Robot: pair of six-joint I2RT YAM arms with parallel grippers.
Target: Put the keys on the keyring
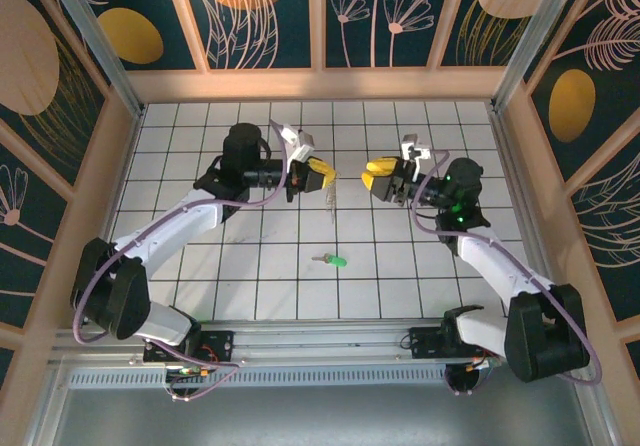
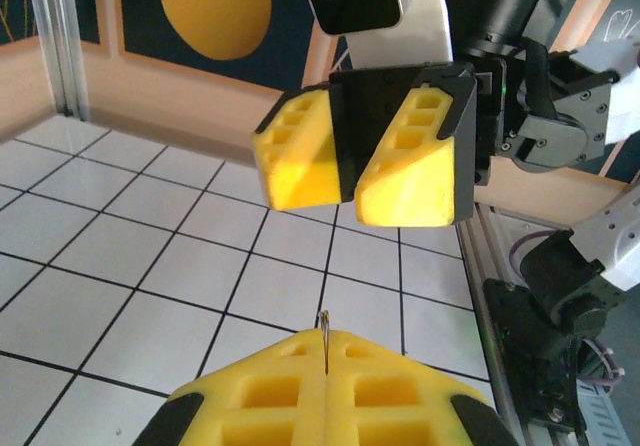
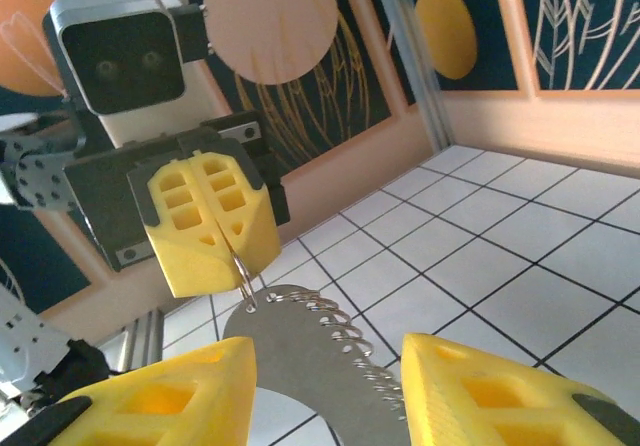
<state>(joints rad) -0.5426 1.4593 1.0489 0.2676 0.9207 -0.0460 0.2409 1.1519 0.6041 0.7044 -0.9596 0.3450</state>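
1. Two pincers face each other above the tabletop [image 1: 200,286]. The left pincer [image 1: 318,173] is pressed together, pinching the keyring [image 1: 331,192]. The right pincer [image 1: 378,178] is spread and empty.
2. The green key [image 1: 334,260] lies at six o'clock from the keyring, not yet threaded.
3. Risk: a nudge from the right pincer could twist the thin wire or slip it out of the pads.
4. The right wrist view reveals the coil [image 3: 350,331]; the top view places the key.
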